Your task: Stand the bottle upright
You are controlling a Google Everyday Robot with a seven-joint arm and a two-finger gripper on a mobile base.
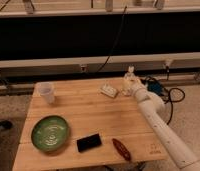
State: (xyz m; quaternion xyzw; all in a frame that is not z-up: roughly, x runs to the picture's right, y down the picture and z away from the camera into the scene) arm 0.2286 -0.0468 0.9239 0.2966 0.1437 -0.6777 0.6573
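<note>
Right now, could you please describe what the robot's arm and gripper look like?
The arm is a thick, smooth off-white tube of rounded segments with a bulbous joint, small dark dots but no cables visible on it. It narrows toward the pale gripper at the far right edge of the light wooden table, beside the small clear plastic bottle.
</note>
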